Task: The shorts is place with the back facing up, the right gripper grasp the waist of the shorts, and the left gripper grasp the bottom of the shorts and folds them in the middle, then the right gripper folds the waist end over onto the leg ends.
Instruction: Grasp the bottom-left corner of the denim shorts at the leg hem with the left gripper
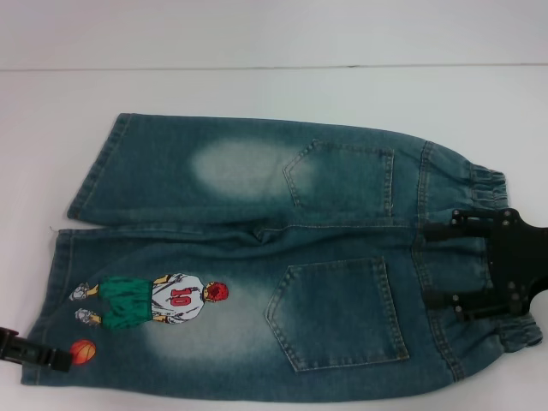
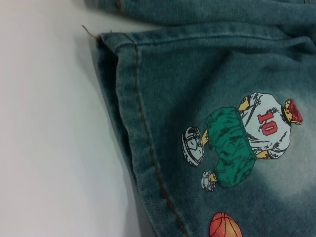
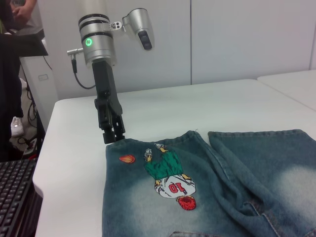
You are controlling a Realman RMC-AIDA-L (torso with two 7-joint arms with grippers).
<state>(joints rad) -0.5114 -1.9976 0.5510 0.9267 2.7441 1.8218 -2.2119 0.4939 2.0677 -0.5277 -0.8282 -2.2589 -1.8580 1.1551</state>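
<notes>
**Two grips that could slip before the fold**

The shorts [image 1: 282,257] lie flat, back up, on the white surface [image 1: 257,94]. At the hem corner beside the embroidered orange ball [image 1: 82,351], the left end effector [image 3: 112,136] has its fingers wide open at the edge; it may catch too little denim. Over the waistband [image 1: 475,257], the right end effector [image 1: 479,265] hovers, fingers wide open; a shallow bite on ruffled elastic could let go mid-fold.

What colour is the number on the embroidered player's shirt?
Red, on a pale grey shirt; left wrist view shows it best.
</notes>
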